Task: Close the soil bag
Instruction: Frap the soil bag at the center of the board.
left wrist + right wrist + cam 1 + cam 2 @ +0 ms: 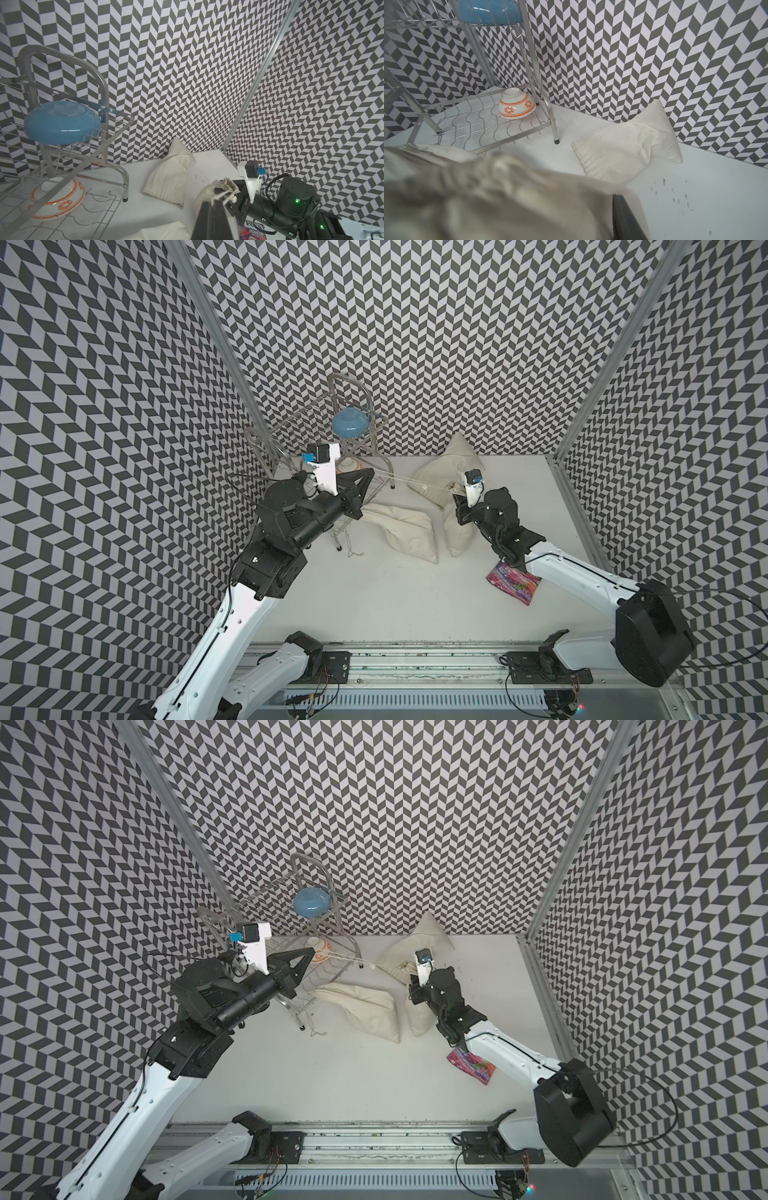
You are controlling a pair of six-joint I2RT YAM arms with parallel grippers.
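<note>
The soil bag (460, 536) is a cream cloth sack standing upright right of centre on the white table in both top views (417, 1020). My right gripper (456, 502) is partly open at its gathered neck (228, 185). In the right wrist view blurred cloth (500, 199) fills the space beside one dark finger (625, 216); the other finger is hidden. The white drawstring (407, 482) runs taut from the neck leftwards to my left gripper (371, 476). That gripper is shut on the string's ends (214, 200), raised above the table in front of the rack.
A wire dish rack (331, 398) stands at the back left, with a blue bowl (350, 423) on top and an orange-patterned bowl (350, 466) below. Two more cream bags lie nearby (405, 531) (451, 460). A pink candy packet (515, 581) lies under the right forearm.
</note>
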